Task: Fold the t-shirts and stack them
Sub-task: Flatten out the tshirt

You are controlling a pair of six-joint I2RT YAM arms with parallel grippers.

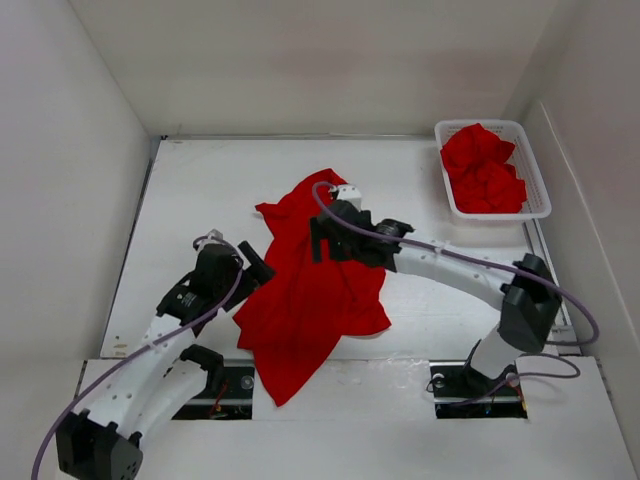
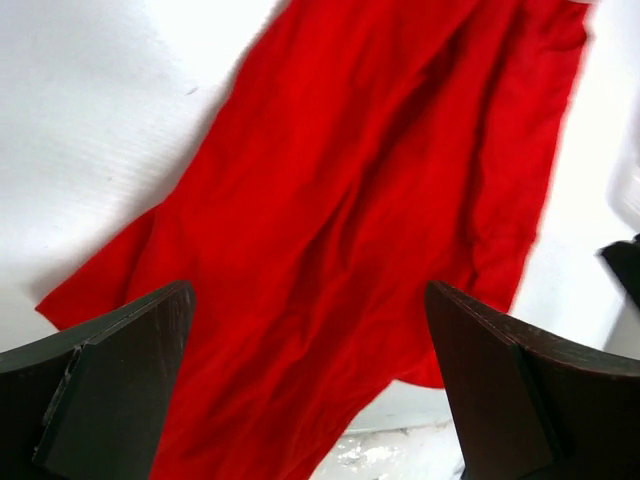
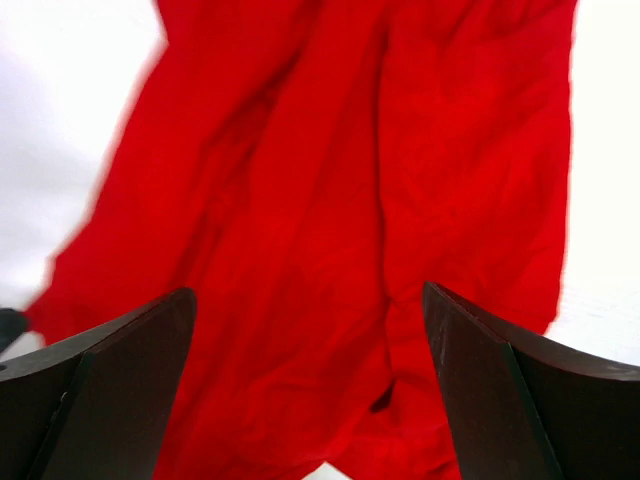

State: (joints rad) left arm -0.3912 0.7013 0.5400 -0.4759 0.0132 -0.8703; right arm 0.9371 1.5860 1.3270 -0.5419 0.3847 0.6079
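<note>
Taking the white table [image 1: 200,190] as a dial with 12 o'clock at the far wall, one plain bright red short-sleeved cloth t-shirt [image 1: 310,300] lies rumpled and unfolded across the middle. Its lowest corner reaches the near edge at about 6 o'clock, between the two arm bases, and its upper end runs toward 12 o'clock. The cloth is creased in long ridges and lies flat on the surface, touched by neither tool as far as the views show.

At about 8 o'clock, the left gripper [image 2: 308,300] hovers just beside the shirt's left edge. It is released, its dark fingers [image 2: 110,390] spread wide with only the red cloth and bare table seen beneath the gap.

Further in, near the centre, the right gripper [image 3: 308,300] hangs over the shirt's upper half. It too is released, jaws wide apart and holding nothing, with wrinkled red cloth filling the view below them.

Farthest off, at about 2 o'clock in the far right corner, a white plastic mesh basket [image 1: 540,185] holds more crumpled red t-shirts [image 1: 483,170], heaped together, well apart from the one on the table.
</note>
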